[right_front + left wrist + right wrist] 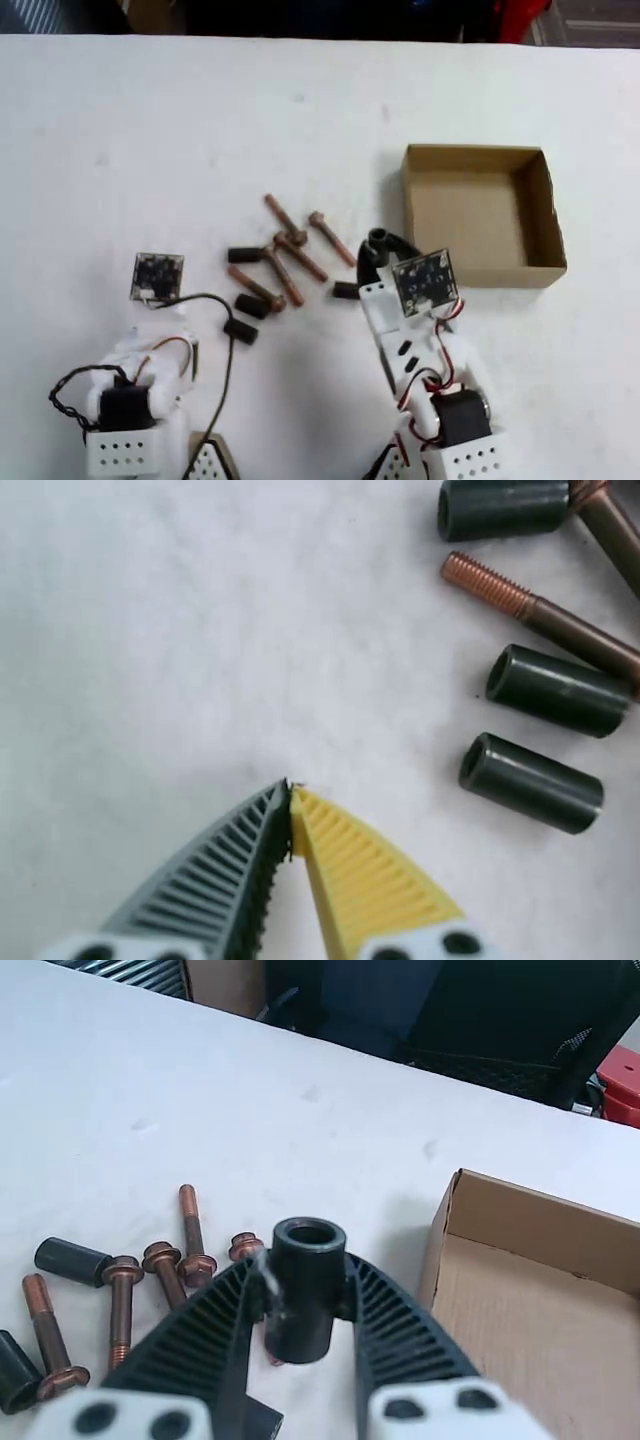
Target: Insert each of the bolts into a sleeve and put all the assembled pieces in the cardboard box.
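High view: the right gripper (pixel 378 246) stands just beside the cardboard box (pixel 480 152), clamped on one black sleeve (pixel 378 237). The bolts (pixel 290 250) lie crossed on the table (pixel 150 130), with loose sleeves (pixel 252 305) around them.

Left wrist view: the left gripper (pixel 290 798) is closed on nothing, its tips touching, near three loose sleeves.

Right wrist view: the held sleeve is upright, bore up. A bolt pushed in off-centre could likely tilt it or slip it out. Pulling one bolt from the pile may drag the others along. No legible print.

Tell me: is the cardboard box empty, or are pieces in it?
Empty. In the high view the floor of the cardboard box is bare; the bolts and loose sleeves lie outside on the table.
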Motion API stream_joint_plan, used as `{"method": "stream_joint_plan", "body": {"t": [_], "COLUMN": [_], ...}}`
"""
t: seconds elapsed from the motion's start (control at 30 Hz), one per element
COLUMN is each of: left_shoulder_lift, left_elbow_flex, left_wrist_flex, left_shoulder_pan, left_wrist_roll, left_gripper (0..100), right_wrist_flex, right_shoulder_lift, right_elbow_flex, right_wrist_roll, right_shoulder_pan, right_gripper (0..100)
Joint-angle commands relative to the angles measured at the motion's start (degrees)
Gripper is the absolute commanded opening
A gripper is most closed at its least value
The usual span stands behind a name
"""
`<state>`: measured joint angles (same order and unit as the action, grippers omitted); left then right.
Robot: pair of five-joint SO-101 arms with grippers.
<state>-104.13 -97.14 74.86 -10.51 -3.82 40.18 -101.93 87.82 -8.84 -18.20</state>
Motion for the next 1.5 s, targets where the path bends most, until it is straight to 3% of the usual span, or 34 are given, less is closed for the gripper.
{"method": "stream_joint_plan", "body": {"t": [0.0, 0.17, 0.3, 0.37, 0.63, 0.8, 1.23, 1.47], "left_shoulder_lift": [-0.4, -0.4, -0.5, -0.5, -0.2, -0.1, 0.0, 20.1], "left_elbow_flex": [0.1, 0.1, 0.2, 0.2, 0.3, 1.3, 18.8, 30.4], "left_wrist_flex": [-6.9, -13.6, -17.4, -19.0, -22.4, -19.6, -11.1, -11.2], "left_shoulder_pan": [-1.1, -6.6, -10.5, -11.1, -10.2, -9.5, -9.7, -9.5], "left_wrist_roll": [0.0, -1.5, -22.9, -28.3, -32.3, -36.5, -44.5, -43.1], "left_gripper": [2, 3, 3, 2, 2, 2, 2, 2], "right_wrist_flex": [-6.2, -12.8, -13.9, -12.9, -10.9, -9.2, -9.2, -9.2], "right_shoulder_lift": [-1.0, -1.3, -1.3, -1.2, -1.2, -1.2, -1.2, -1.2], "right_elbow_flex": [2.1, 6.2, 8.9, 9.1, 9.1, 9.1, 9.1, 9.1], "right_wrist_roll": [0.4, 0.1, 0.0, 0.0, 0.4, 0.4, 0.4, 0.4], "right_shoulder_pan": [0.2, 0.2, 0.3, 0.3, 0.2, 0.7, 0.6, 0.5], "right_gripper": [1.6, 1.6, 1.6, 1.7, 1.7, 1.7, 1.7, 1.7]}}
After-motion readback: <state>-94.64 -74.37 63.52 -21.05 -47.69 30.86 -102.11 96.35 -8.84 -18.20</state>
